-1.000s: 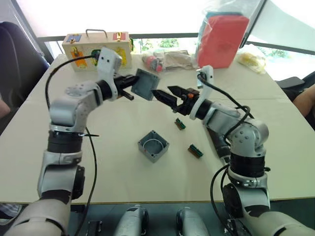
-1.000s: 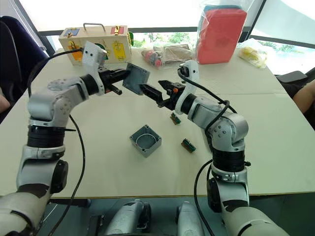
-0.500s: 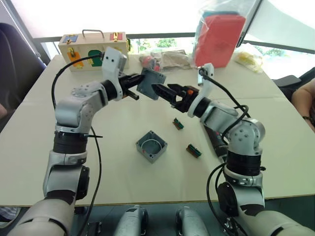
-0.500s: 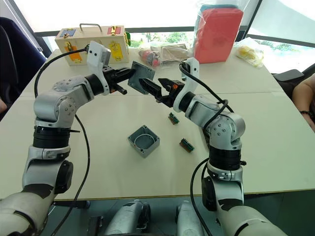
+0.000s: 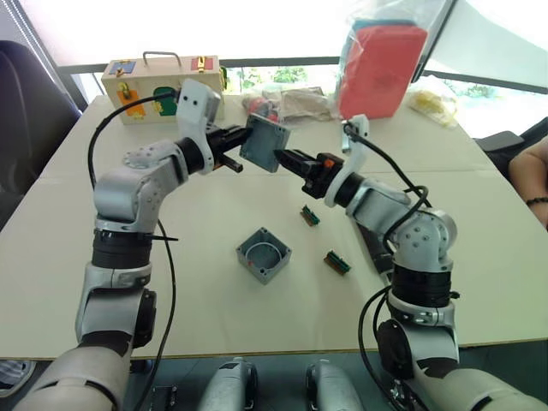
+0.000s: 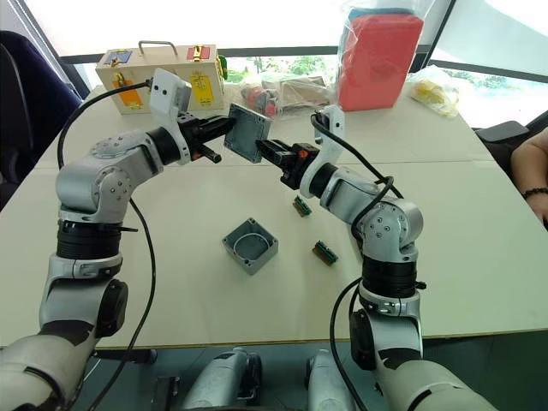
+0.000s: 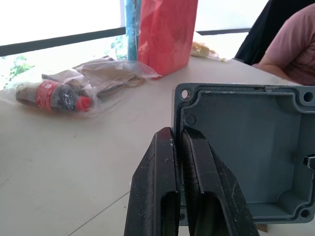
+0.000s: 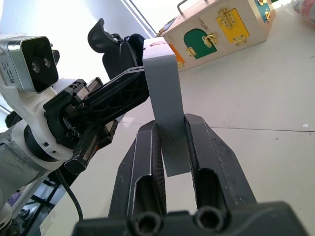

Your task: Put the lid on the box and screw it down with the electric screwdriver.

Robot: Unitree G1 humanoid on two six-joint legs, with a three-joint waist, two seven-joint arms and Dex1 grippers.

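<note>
The grey lid [image 5: 264,144] is held upright in the air above the table, between my two grippers. My left gripper [image 5: 243,144] is shut on the lid's left rim, near a corner hole [image 7: 184,93]. My right gripper [image 5: 283,158] is closed on the opposite edge, with one finger on each face of the lid [image 8: 165,98]. The open grey box [image 5: 264,254] sits on the table below, nearer to me, with nothing touching it. A slim black tool, the electric screwdriver [image 5: 377,248], lies on the table under my right forearm and is mostly hidden.
Two small green-and-brown bit holders [image 5: 312,215] [image 5: 339,262] lie right of the box. At the table's far side stand a wooden case [image 5: 163,79], bagged items [image 5: 282,104] and a red bag [image 5: 381,68]. A person's arm [image 5: 531,184] shows at the right edge.
My right gripper has closed on the lid's free edge from wide open. The left gripper has kept its hold on the lid.
</note>
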